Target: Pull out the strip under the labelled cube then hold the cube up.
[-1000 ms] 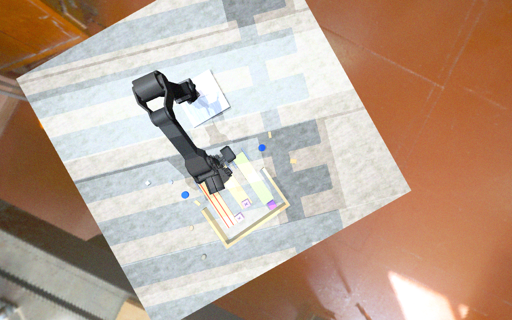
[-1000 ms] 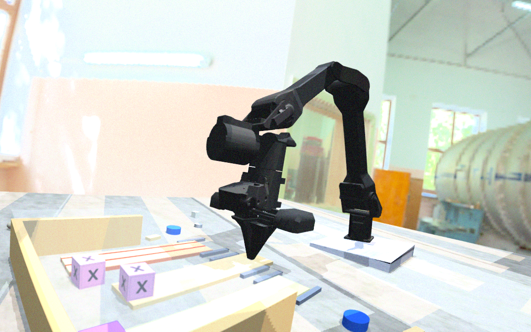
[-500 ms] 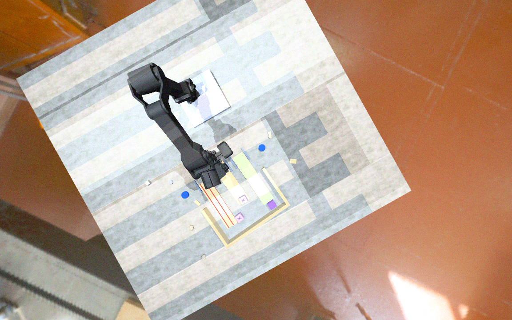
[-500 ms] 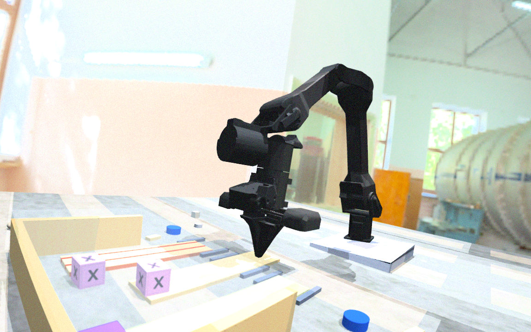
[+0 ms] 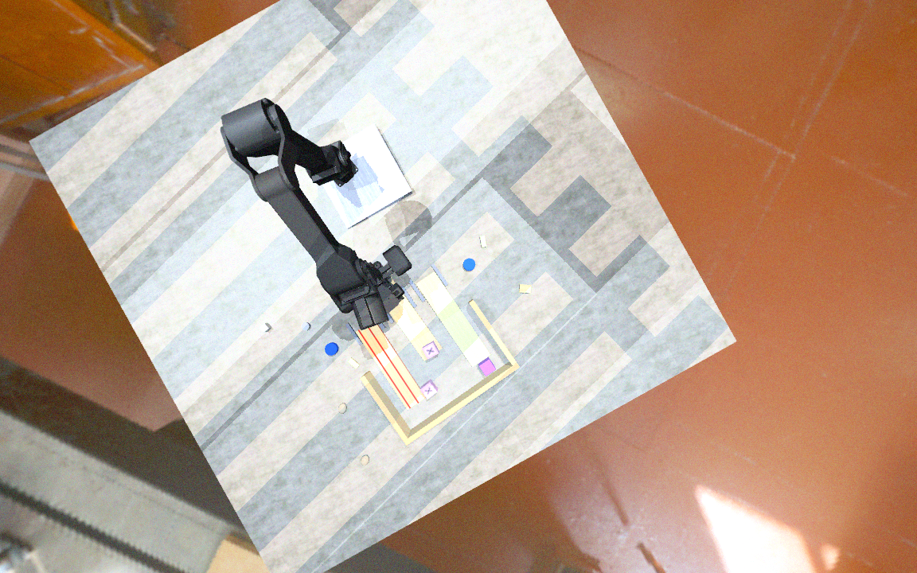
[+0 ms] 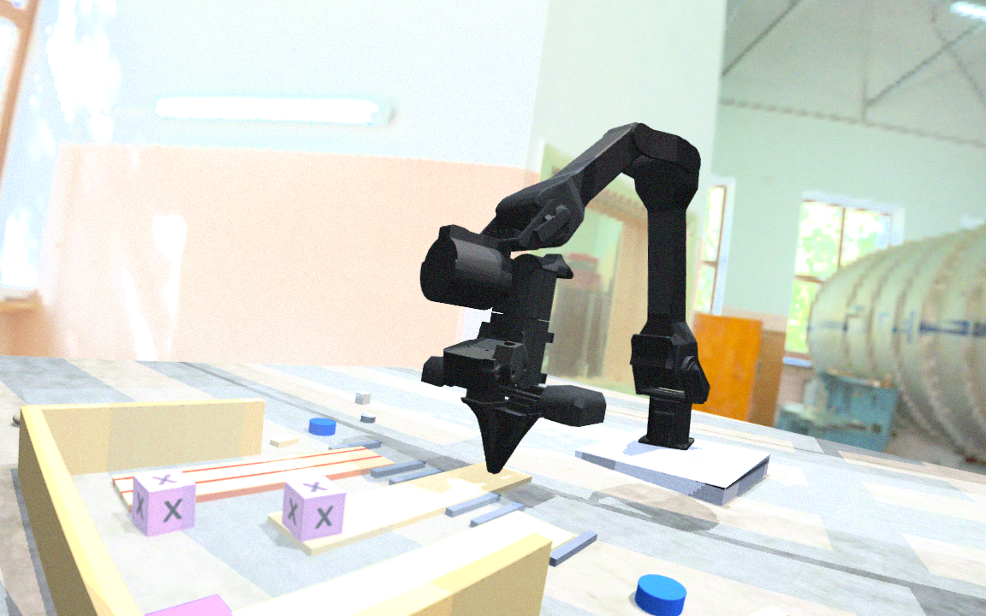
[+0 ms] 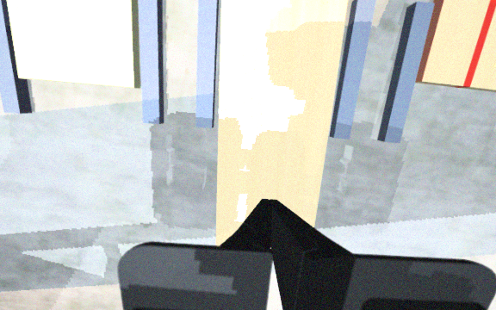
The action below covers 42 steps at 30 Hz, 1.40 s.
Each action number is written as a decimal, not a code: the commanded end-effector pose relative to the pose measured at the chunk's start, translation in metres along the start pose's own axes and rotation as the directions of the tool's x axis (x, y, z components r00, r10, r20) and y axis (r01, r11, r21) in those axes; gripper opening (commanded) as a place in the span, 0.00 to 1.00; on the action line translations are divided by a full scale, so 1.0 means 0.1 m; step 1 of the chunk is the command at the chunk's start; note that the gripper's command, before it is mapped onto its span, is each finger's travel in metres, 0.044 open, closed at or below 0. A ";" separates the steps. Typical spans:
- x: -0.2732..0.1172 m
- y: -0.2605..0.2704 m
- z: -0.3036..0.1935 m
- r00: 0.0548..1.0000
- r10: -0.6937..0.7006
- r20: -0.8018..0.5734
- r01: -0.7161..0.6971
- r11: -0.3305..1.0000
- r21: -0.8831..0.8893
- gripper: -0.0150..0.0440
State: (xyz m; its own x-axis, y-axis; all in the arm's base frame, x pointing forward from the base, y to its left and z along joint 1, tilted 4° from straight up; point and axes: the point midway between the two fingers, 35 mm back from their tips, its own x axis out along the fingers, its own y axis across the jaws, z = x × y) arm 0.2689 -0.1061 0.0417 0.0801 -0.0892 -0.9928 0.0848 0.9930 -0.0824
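The closed, empty gripper presses on the plain wooden strip, apparently stiff and light. The X-marked cube, lower left of the exterior frame on its far end, looks rigid; opposite side faces suit gripping.

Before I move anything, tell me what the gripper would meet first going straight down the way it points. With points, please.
The plain wooden strip [image 5: 411, 324] [image 6: 435, 490] [image 7: 282, 181], right under the gripper's [image 6: 494, 470] [image 7: 269, 201] tips; whether they already touch it, I can't tell.

2 blue-grey rails flank the middle strip; a 3-sided wall blocks its far end and both outer sides.
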 end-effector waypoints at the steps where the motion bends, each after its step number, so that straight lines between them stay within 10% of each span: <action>1: 0.05 0.02 -0.14 1.000 0.008 -0.029 -0.008 1.000 -0.003 0.25; 42: 0.04 0.03 -0.73 0.999 0.008 -0.034 -0.008 1.000 -0.004 0.25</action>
State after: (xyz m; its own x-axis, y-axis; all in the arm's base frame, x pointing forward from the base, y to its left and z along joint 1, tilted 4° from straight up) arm 0.2105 -0.1012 0.0380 0.0799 -0.0915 -0.9926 0.0837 0.9929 -0.0848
